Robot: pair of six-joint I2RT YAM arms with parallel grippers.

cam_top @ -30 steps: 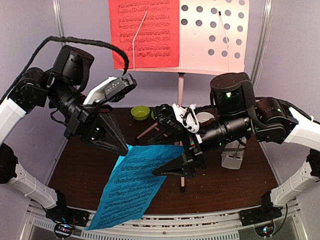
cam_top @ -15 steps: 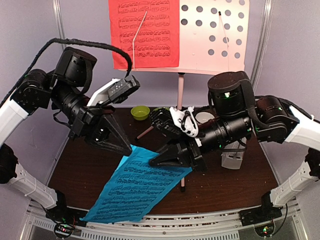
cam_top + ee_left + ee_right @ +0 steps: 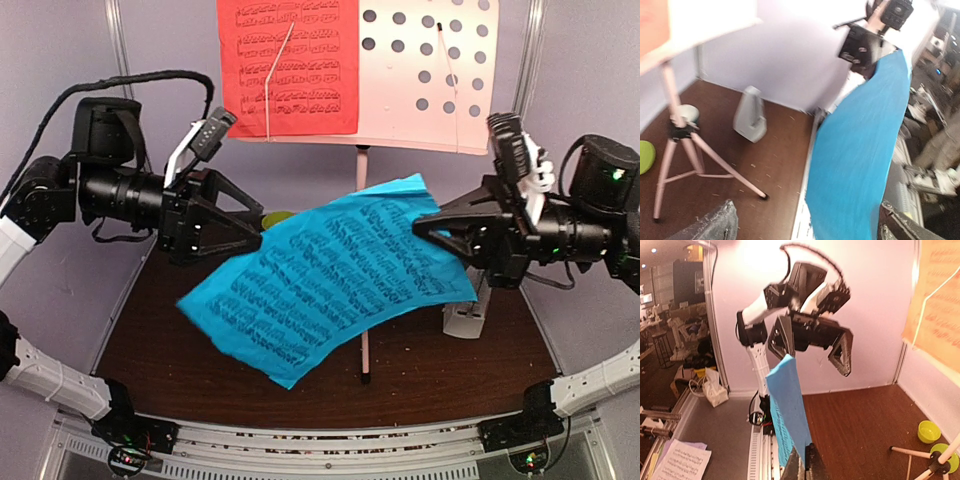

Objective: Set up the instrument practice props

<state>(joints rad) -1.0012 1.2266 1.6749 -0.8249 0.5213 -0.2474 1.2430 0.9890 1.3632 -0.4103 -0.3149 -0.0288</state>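
Pinched at its right edge in the shut right claw [image 3: 422,228], the cyan paper sheet-music page [image 3: 330,275] hangs above the dark brown counter [image 3: 150,330], slanting down-left past the wide-spread, empty left claw [image 3: 254,232], directly below the pale pink perforated music stand [image 3: 420,80].

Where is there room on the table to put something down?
The front left corner of the table, left of the cyan sheet, is bare. So is the front right, between the music stand's front leg and the metronome. The back, around the stand's other legs and the green dish, is crowded.
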